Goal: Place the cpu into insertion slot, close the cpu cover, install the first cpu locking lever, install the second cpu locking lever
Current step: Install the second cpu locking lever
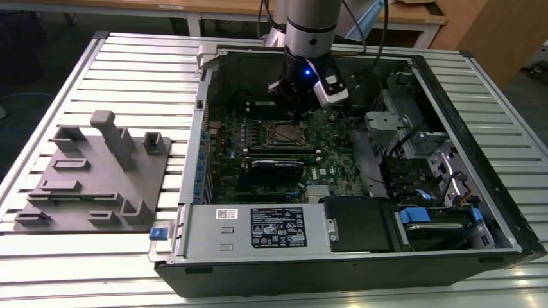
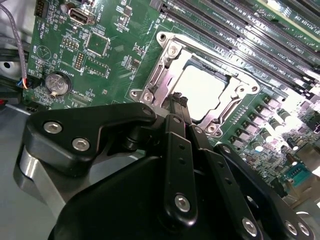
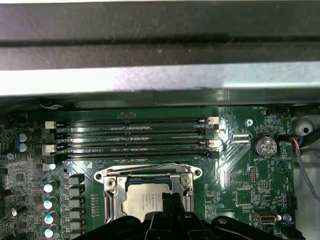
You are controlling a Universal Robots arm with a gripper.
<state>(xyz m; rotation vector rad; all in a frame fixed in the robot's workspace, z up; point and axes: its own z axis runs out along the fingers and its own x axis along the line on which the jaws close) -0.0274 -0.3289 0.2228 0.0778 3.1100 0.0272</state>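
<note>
The cpu [image 2: 200,92] lies flat in the insertion slot [image 1: 287,133] of the green circuit board [image 2: 115,55], inside the open computer case. The silvery cpu cover [image 2: 235,102] lies down over it, and the chip's metal top [image 3: 142,200] shows through its window. My gripper [image 2: 179,100] hangs just above the near edge of the cover [image 3: 147,170], with its black fingers [image 3: 170,202] pressed together and nothing seen between them. In the exterior view the gripper [image 1: 296,114] stands over the socket. I cannot make out how the locking levers stand.
Long black memory slots [image 3: 130,135] run beside the socket, and a coin battery [image 3: 264,146] sits near it. The case wall [image 3: 150,50] rises behind. A grey fixture [image 1: 94,173] sits at the exterior view's left; drive bays [image 1: 428,160] crowd the right.
</note>
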